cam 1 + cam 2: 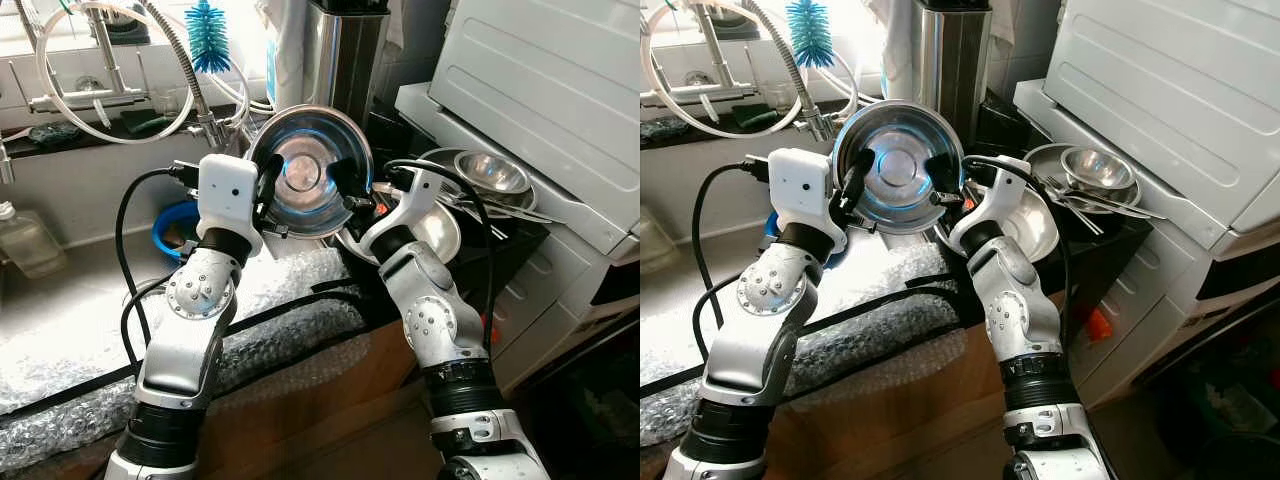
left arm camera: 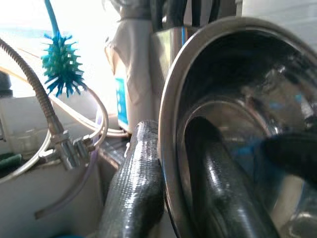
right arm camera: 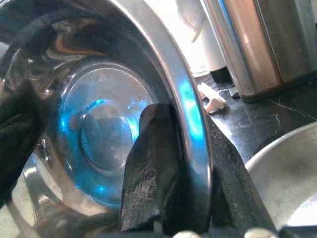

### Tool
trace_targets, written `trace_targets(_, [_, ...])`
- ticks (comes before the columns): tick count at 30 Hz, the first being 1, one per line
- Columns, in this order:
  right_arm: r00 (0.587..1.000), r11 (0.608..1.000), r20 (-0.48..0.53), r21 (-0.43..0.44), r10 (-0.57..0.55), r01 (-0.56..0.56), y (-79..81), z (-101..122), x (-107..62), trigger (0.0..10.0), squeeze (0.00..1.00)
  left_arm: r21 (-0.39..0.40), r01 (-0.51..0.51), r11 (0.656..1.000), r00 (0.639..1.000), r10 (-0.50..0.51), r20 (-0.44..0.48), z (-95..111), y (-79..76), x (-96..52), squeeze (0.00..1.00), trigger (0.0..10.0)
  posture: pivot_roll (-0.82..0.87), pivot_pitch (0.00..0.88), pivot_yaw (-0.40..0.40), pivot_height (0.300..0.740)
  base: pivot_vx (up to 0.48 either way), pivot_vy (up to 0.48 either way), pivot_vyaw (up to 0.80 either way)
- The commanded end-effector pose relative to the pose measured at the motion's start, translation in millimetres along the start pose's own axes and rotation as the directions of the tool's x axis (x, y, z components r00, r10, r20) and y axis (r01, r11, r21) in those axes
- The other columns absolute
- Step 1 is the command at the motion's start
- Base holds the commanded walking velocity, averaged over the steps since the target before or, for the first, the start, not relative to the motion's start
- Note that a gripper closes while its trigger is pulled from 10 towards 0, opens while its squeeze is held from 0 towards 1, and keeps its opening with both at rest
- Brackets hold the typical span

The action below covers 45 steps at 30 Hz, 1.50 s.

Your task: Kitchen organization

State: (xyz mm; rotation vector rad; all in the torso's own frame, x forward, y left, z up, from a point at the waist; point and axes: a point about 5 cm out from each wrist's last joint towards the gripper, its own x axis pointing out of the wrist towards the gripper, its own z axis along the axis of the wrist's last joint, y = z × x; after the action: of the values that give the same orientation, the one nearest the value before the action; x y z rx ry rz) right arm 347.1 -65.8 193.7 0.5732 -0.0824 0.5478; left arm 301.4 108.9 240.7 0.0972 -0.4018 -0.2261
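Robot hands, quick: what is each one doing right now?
Left hand: closed on the left rim of the steel bowl.
Right hand: closed on the bowl's right rim.

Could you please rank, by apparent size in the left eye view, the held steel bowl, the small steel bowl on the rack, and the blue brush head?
1. Held steel bowl, though it is nearest the camera.
2. Small steel bowl.
3. Blue brush head.
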Motion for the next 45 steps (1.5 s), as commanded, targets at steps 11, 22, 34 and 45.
trace_targets(11, [1.000,1.000,0.023,-0.007,0.012,-0.012,3.7,5.4,0.6,10.0,1.00,0.002,0.017,1.000,1.000,-0.017,0.020,6.5,-2.7,2.2,0.00,0.0,0.01,0.000,-0.101,0.740,0.000,0.000,0.00])
trace_targets(22, [0.999,1.000,0.028,0.002,0.023,-0.023,5.3,6.3,0.8,10.0,1.00,-0.170,-0.205,0.964,0.975,0.216,0.051,17.0,28.9,5.1,0.00,0.0,0.01,0.000,-0.101,0.740,0.000,0.000,0.00])
trace_targets(34, [0.996,0.996,0.034,0.038,0.079,-0.080,12.9,7.6,0.5,10.0,0.00,-0.091,-0.398,0.913,0.913,0.404,0.057,17.8,50.4,1.6,0.00,10.0,0.01,0.000,-0.101,0.740,0.000,0.000,0.00])
trace_targets(45, [0.998,0.996,0.054,-0.080,0.042,-0.038,12.6,13.7,-15.8,10.0,0.00,0.354,-0.456,0.817,0.880,0.472,0.043,-4.5,100.5,-12.1,0.00,10.0,0.00,0.000,-0.097,0.740,0.000,0.000,0.00])
